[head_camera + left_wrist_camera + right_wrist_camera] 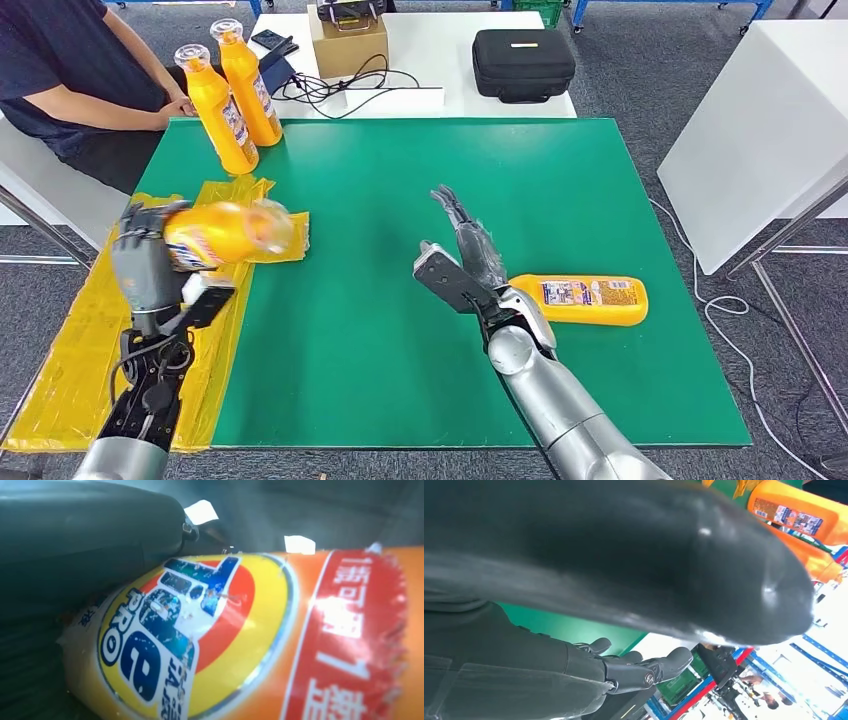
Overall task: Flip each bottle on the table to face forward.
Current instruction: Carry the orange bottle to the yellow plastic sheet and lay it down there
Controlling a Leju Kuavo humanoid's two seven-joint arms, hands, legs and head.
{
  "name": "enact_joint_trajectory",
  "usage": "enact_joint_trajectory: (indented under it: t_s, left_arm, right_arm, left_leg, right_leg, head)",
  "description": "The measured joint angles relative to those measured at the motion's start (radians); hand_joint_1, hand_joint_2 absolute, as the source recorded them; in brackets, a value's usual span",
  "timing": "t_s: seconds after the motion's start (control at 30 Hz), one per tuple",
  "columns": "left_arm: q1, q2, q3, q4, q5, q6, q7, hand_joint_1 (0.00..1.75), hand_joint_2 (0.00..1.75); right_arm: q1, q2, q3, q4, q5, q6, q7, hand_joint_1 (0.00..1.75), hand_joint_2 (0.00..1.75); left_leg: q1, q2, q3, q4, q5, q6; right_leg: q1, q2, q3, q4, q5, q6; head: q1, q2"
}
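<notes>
Bottles: one yellow bottle (225, 233) is gripped in the left hand (148, 265), lifted above the table's (380, 330) left edge, its front label close to the left wrist camera. A second bottle (585, 299) lies flat just beside the right hand (462, 258), which holds nothing, fingers spread. Two more bottles (232, 95) stand at the far-left corner.

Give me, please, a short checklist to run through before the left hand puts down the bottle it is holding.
1. Left hand holds the held bottle: ok, it is lifted on its side.
2. Front label showing: ok, logo visible at the left wrist.
3. Landing spot on the green mat: ok, bare beside the yellow bag.
4. Right hand out of the way: ok, open over mid-mat.
5. Lying bottle: not ok, back label up.
6. Standing bottles: cannot tell facing.
</notes>
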Motion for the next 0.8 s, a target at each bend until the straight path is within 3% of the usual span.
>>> enact_joint_trajectory:
  t_s: [0.1,0.2,0.27,0.47,0.8]
  left_arm:
    - [-0.070,0.018,0.100,0.184,-0.286,0.004,0.080,1.75,1.75]
    - [-0.093,0.054,0.164,0.296,-0.482,0.005,0.219,1.75,1.75]
    - [-0.097,0.071,0.207,0.344,-0.562,0.005,0.240,1.75,1.75]
    - [-0.094,0.101,0.306,0.435,-0.615,0.006,0.249,1.75,1.75]
    - [-0.103,0.113,0.321,0.527,-0.668,0.006,0.280,1.75,1.75]
  right_arm:
    - [0.000,-0.006,0.000,-0.017,-0.004,0.028,-0.001,0.00,0.00]
    - [0.000,-0.015,0.000,-0.034,-0.015,0.049,-0.002,0.00,0.00]
    - [0.003,-0.027,0.001,-0.051,-0.026,0.054,-0.007,0.00,0.00]
    - [0.053,-0.085,0.003,-0.130,-0.041,0.047,-0.019,0.00,0.00]
    - [0.111,-0.148,0.008,-0.204,-0.057,0.043,-0.026,0.00,0.00]
  left_leg:
    - [0.000,0.004,0.001,0.000,0.000,0.000]
    - [0.000,0.007,0.001,0.000,0.000,0.000]
    - [0.000,0.005,0.000,0.000,0.000,0.000]
    - [0.000,0.005,-0.001,0.000,0.000,0.000]
    - [0.000,0.005,0.000,0.000,0.000,0.000]
  right_leg:
    - [0.000,0.004,0.000,0.001,0.001,0.000]
    - [0.000,0.008,-0.002,0.001,0.003,-0.002]
    - [0.000,0.007,-0.003,0.001,0.003,-0.002]
    - [0.000,0.006,-0.003,0.001,0.002,-0.002]
    - [0.000,0.005,-0.003,0.001,0.003,-0.002]
  head:
    - [0.000,0.000]
    - [0.000,0.000]
    - [0.000,0.000]
    - [0.000,0.000]
    - [0.000,0.000]
